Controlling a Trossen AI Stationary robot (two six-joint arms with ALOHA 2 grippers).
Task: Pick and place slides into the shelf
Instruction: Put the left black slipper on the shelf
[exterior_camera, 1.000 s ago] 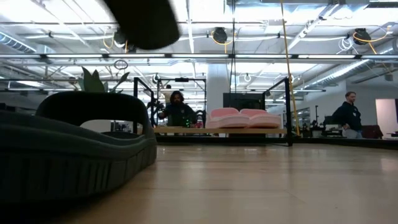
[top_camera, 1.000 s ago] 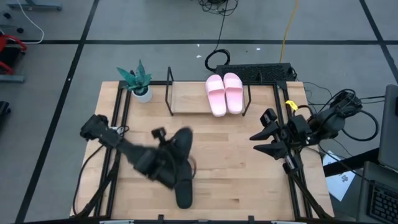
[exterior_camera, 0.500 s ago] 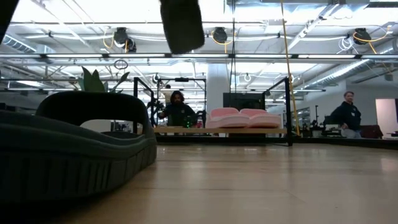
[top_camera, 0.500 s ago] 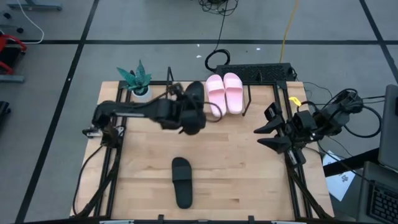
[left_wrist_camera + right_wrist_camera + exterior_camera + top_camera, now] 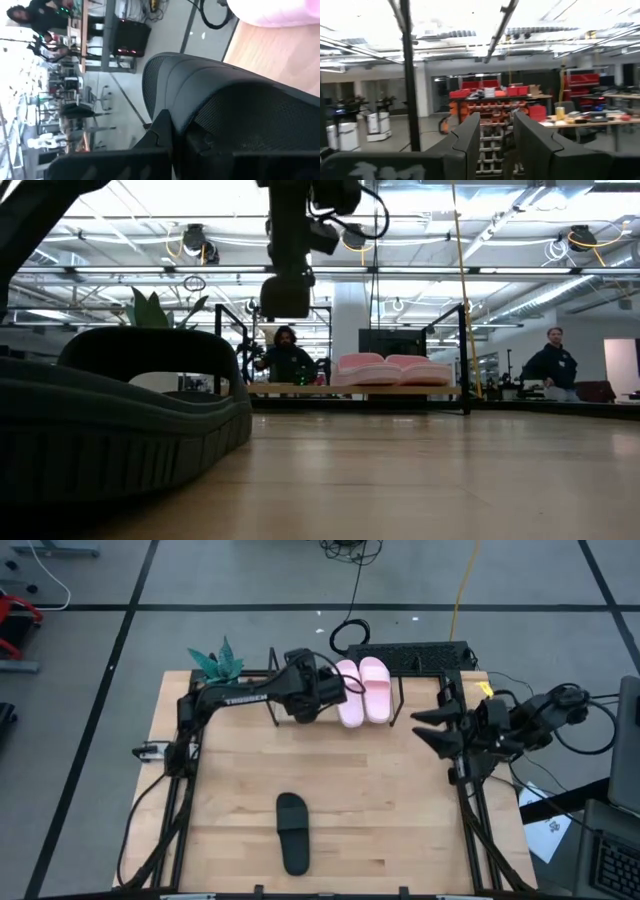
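Observation:
My left gripper (image 5: 318, 692) is shut on a black slide (image 5: 225, 110) over the left part of the shelf (image 5: 280, 715), right beside the pink pair (image 5: 360, 690). In the low view the gripper and slide (image 5: 285, 292) hang high above the shelf board (image 5: 300, 390). The pink slides (image 5: 385, 370) lie flat on the board's right half. The second black slide (image 5: 292, 832) lies sole down on the table's near middle, and looms large in the low view (image 5: 120, 420). My right gripper (image 5: 430, 727) waits open at the table's right edge. My left gripper holds the black slide from the side, tilted well away from straight down. The slide hangs below it, lifted clear of the shelf board. One finger (image 5: 162, 132) lies against the slide's dark curved surface (image 5: 200, 95); the slide itself hides which part is pinched.
A potted plant (image 5: 218, 665) stands at the table's far left, just left of the shelf's black wire upright (image 5: 272, 690). Bare tabletop (image 5: 380, 790) lies between the shelf and the near edge. People (image 5: 285, 360) stand in the room behind the table.
My left gripper has carried the black slide from the table's near middle up and toward the far edge, ending over the shelf beside the pink pair. My right gripper has drifted a little toward the far edge. The other black slide has stayed where it lay.

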